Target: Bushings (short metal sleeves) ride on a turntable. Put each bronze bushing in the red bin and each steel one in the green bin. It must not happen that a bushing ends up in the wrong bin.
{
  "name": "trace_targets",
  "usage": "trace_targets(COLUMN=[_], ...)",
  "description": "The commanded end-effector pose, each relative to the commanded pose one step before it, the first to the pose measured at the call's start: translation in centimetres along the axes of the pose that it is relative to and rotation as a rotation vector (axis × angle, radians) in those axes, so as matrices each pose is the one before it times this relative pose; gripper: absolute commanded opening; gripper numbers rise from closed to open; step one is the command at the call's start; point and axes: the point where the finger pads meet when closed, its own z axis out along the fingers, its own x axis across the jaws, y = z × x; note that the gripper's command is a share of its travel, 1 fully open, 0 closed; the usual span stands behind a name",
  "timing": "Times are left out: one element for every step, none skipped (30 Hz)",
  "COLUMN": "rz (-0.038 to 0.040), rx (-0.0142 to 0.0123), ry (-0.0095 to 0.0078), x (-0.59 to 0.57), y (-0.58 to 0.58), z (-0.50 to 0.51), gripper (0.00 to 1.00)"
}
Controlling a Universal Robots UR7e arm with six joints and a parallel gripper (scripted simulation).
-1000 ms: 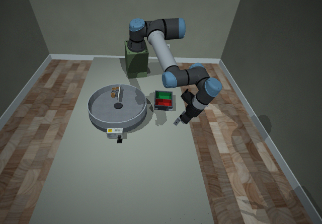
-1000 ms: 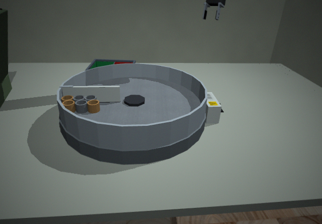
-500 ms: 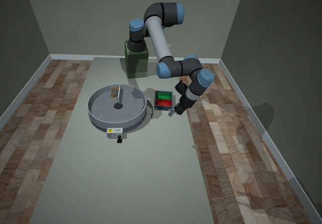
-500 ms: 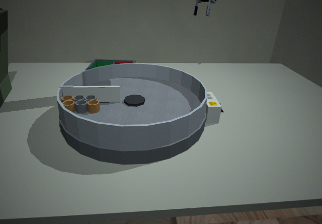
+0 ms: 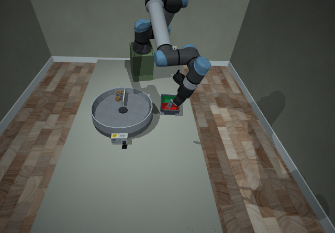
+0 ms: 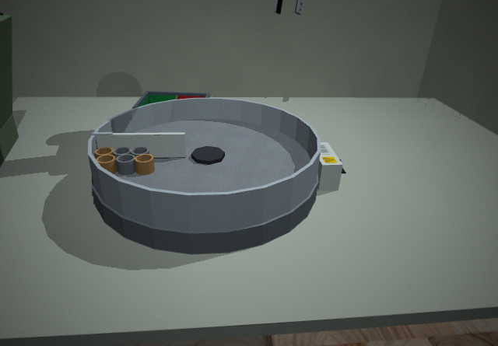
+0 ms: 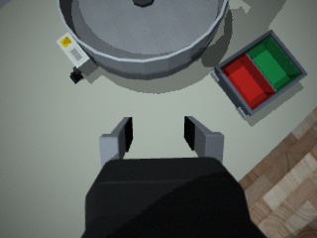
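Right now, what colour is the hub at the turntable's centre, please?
Black hub; clearest in the exterior view.
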Motion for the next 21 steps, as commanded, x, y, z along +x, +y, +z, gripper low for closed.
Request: trace_targets(rz=[-0.00024, 0.0, 0.0, 0.0, 0.0, 0.0, 0.0, 0.0, 0.0, 0.0, 0.0, 0.0, 0.0, 0.0, 0.0, 0.0, 0.0, 0.0, 0.0, 0.0, 0.0], rx=[-0.01057, 0.0, 0.0, 0.0, 0.0, 0.0, 0.0, 0.0, 0.0, 0.0, 0.0, 0.0, 0.0, 0.0, 0.0, 0.0, 0.0, 0.0, 0.0, 0.0, 0.0], ry=[-0.00661, 0.0, 0.0, 0.0, 0.0, 0.0, 0.0, 0.0, 0.0, 0.0, 0.0, 0.0, 0.0, 0.0, 0.0, 0.0, 0.0, 0.0, 0.0, 0.0, 0.0], x=[0.613, 0.0, 0.372, 0.372, 0.372, 0.0, 0.0, 0.372, 0.372, 0.0, 0.0, 0.0, 0.372, 0.372, 0.372, 0.371, 0.002, 0.372, 0.0, 0.0, 0.0], y=[-1.927, 0.0, -1.055, -1.055, -1.055, 0.0, 0.0, -1.055, -1.055, 0.0, 0.0, 0.0, -1.055, -1.055, -1.055, -1.05, -0.005, -1.055, 0.0, 0.0, 0.0], z=[-0.298, 0.0, -0.065, -0.065, -0.065, 0.0, 0.0, -0.065, -0.065, 0.0, 0.0, 0.0, -0.065, -0.065, -0.065, -0.065, 0.0, -0.065, 0.0, 0.0, 0.0], gripper=[1.0, 1.0, 1.0, 1.0, 1.0, 1.0, 1.0, 1.0, 1.0, 1.0, 1.0, 1.0, 1.0, 1.0, 1.0, 1.0, 1.0, 1.0, 1.0, 1.0, 1.0])
